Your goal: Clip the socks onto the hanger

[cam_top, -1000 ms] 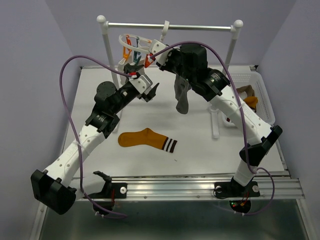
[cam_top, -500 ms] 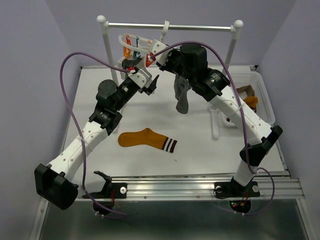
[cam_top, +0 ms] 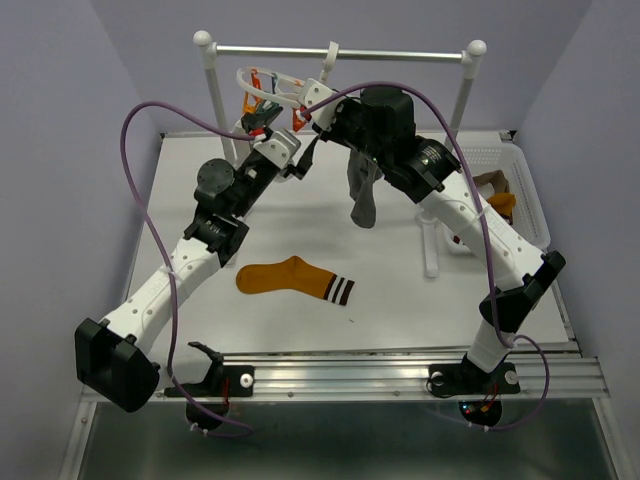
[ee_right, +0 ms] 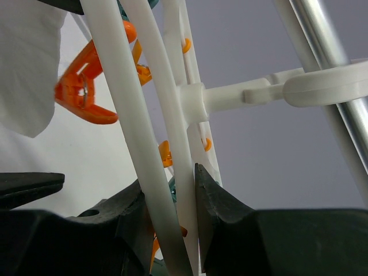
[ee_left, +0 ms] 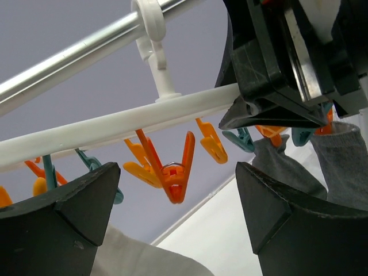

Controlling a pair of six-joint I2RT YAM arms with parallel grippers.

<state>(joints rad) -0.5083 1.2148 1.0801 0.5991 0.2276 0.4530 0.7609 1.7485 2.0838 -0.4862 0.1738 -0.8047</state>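
**Ana:** Where is your hanger (cam_top: 268, 84) now?

**Ben:** It hangs by its hook on the rail (cam_top: 340, 52), at the back of the table (cam_top: 400, 300). Your two grippers are both up at it.

**Ana:** What does your left gripper (ee_left: 174, 172) do?

**Ben:** It is wide open and holds nothing. An orange clip (ee_left: 175, 185) hangs down between its two fingers (ee_left: 63, 213). I cannot tell if they touch it.

**Ana:** And your right gripper (ee_right: 172, 213)?

**Ben:** It is closed tight on a white ring (ee_right: 115, 98) of the hanger. The ring runs right between its fingers.

**Ana:** Where are your socks?

**Ben:** A grey sock (cam_top: 362, 195) hangs down under the hanger, just below your right gripper. I cannot tell which clip holds it. A yellow sock (cam_top: 290, 277) with dark stripes lies flat on the table, between your two arms, with nothing touching it. More socks sit in the basket (cam_top: 530, 205) on your right side, but they are too small to tell apart.
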